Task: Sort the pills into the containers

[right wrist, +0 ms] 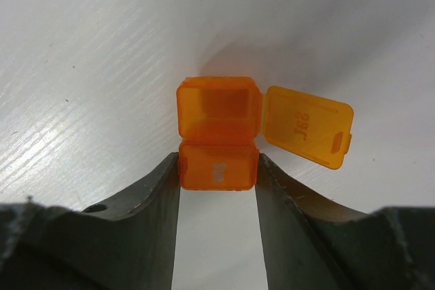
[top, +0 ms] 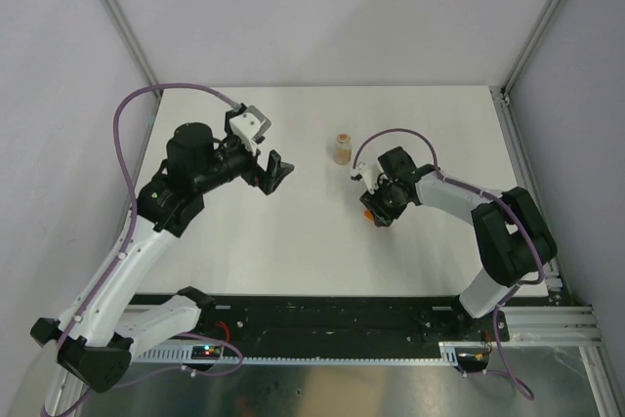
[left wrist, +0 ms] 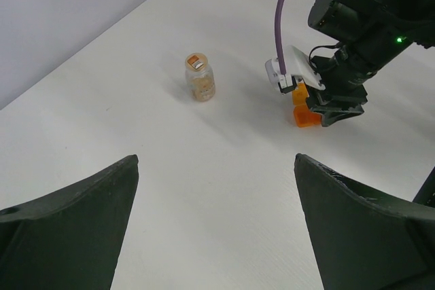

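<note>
The right end effector (right wrist: 217, 165) is closed on the orange box (right wrist: 219, 110). Its jaws press the two side walls of the nearer, shut cell. The box's long axis runs straight out from the jaws, so the second cell sits just past the tips. That cell is open, and its lid (right wrist: 307, 127) is folded flat to one side. I cannot see any pellets in it. The box rests on the tabletop (top: 293, 261), right of the middle and about halfway between the near and far edges.

The left end effector (top: 277, 173) stands wide open and holds nothing. It hangs above the tabletop, left of the middle, and points across toward the right edge.

The vial (left wrist: 200, 78) stands upright with its cap on, between the two end effectors and a little closer to the far edge. The pills (left wrist: 202, 90) show as a tan mass inside it.

Both arms look about equally near the vial, but only the left one is free. From the left wrist view the vial lies ahead and slightly left of the jaws' midline, with the box off to its right. I judge that the right arm will let go of the box and go to the upright vial itself, while the left arm stays still.
</note>
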